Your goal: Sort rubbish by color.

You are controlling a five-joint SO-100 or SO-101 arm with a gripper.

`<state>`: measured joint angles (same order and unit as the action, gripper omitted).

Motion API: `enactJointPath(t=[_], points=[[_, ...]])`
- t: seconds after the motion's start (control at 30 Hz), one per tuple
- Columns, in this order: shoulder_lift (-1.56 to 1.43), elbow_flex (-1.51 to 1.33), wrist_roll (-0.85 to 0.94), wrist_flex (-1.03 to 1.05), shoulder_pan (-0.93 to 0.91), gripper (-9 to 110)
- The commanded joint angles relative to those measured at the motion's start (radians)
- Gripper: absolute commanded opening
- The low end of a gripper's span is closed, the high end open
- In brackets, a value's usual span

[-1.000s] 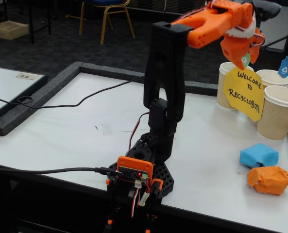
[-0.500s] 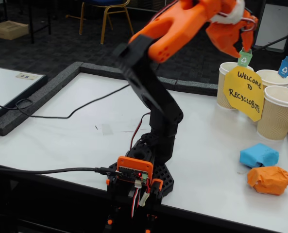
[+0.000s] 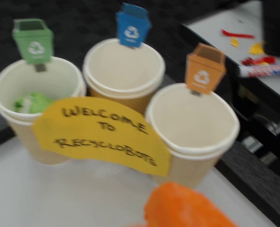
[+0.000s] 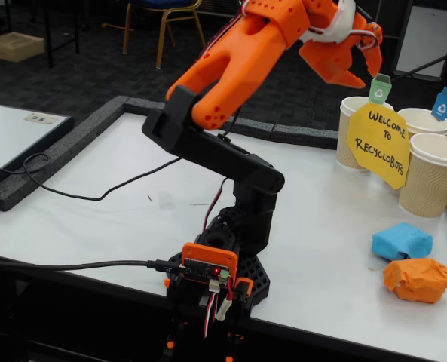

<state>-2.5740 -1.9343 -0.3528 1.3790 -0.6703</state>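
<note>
Up above the cups, the jaws (image 4: 356, 62) hang empty and slightly apart.

The green lump (image 3: 32, 102) sits inside the green-flag cup (image 3: 7, 85), seen in the wrist view. On the table (image 4: 117, 211), the blue lump (image 4: 401, 241) and orange lump (image 4: 418, 279) lie touching, near the yellow sign (image 4: 379, 143), so nothing's held.

Crumpled matt paper lumps (image 4: 402, 240); ribbed paper cups (image 4: 430, 176); smooth white table (image 4: 117, 204)
</note>
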Motion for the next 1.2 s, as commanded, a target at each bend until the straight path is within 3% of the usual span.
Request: enactJointPath(t=[0.0,0.6,1.17], points=[[-0.040,-0.006,0.011,-0.023,-0.097,1],[-0.028,-0.204,0.011,-0.218,-0.440,2],[0.133,-0.247,0.011,-0.264,-0.420,3]])
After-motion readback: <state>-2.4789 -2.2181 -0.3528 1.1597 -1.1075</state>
